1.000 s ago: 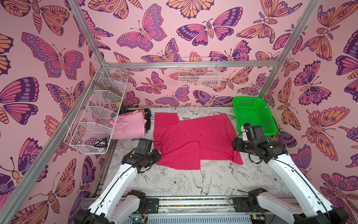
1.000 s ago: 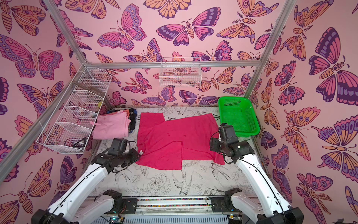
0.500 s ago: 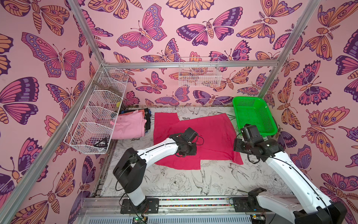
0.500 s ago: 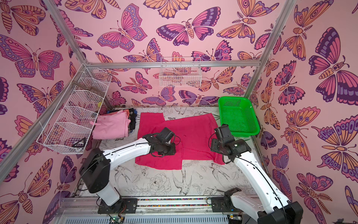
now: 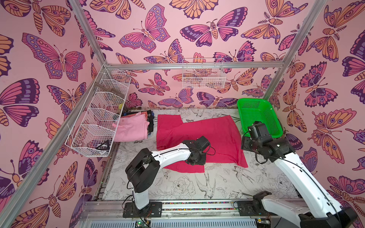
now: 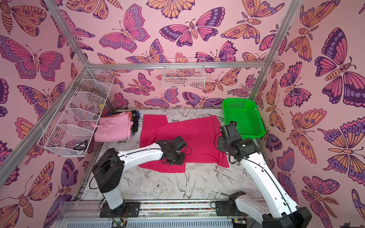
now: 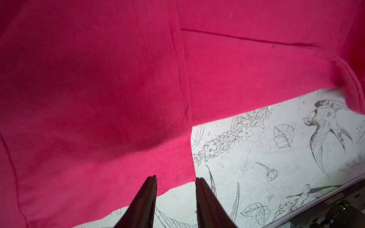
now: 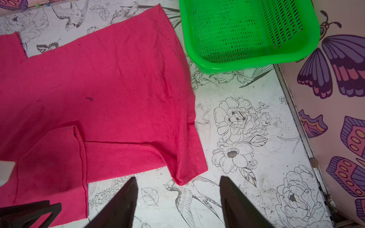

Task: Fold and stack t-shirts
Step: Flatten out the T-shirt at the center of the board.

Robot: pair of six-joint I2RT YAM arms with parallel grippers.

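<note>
at the far left, wire baskets (image 5: 94,128) hang on the wall. beside them a folded light pink t-shirt (image 5: 131,128) tops a small stack, with orange and dark cloth edges showing behind it. next, at mid table, the crimson t-shirt (image 5: 213,130) lies spread flat, one sleeve toward the back and one toward the front.

the left gripper (image 7: 175,177) hangs low over the front sleeve's hemmed corner. its jaws stand narrowly apart astride the hem and are not clamped on it. further right, the right gripper (image 8: 177,177) hovers just off the shirt's near bottom corner, jaws wide with nothing between them. the green basket (image 8: 237,67) sits at the far right, apart from the cloth.

this looks like the start of the first fold on the crimson shirt, with the left arm lining up on its front edge and the right still held high. the next move likely calls for each gripper to drop and pinch its corner. then both would lift together and carry that edge across evenly, so that the cloth does not bunch.

no brand or label shows on the shirts. small print on the dark rail part in the left wrist view is too blurred to read.
</note>
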